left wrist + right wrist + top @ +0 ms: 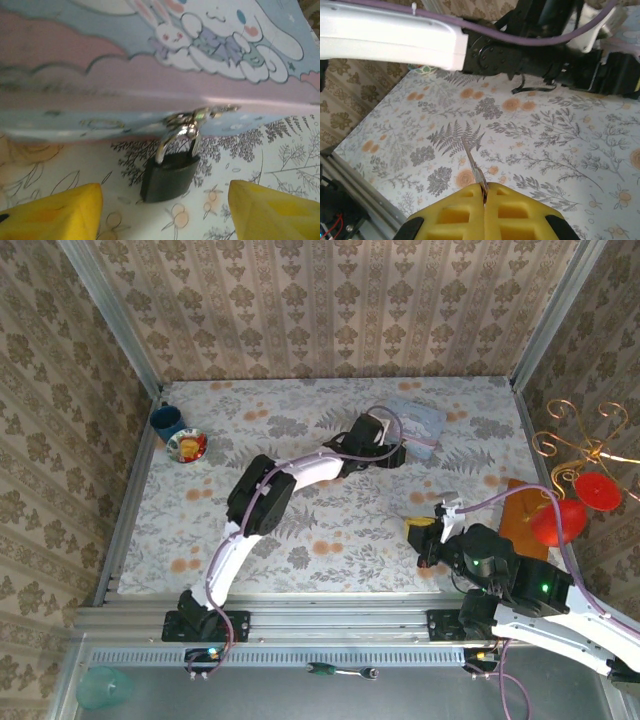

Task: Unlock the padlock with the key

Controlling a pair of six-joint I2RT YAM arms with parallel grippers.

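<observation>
padlock [169,177]: black, silvery shackle, ahead of left gripper [165,212]
fingers [55,212]: yellow
key [472,167]: silvery
box [100,75]: pastel pink, blue, rabbit cartoon
tablecloth [280,150]: white, grey ferns, orange flowers

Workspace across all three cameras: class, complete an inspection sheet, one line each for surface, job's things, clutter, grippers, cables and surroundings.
Surface: table under a floral cloth.
Job's things: black padlock, shackle hooked through the clasp of the cartoon-print box; key juts from the right gripper.
Clutter: blue cup and small bowl at far left.
Grippers: left gripper open, straddling the padlock without touching; right gripper shut on the key.
Cables: purple cable to each gripper.
Surroundings: patterned wallpaper walls, metal frame; screwdriver at the near edge.
</observation>
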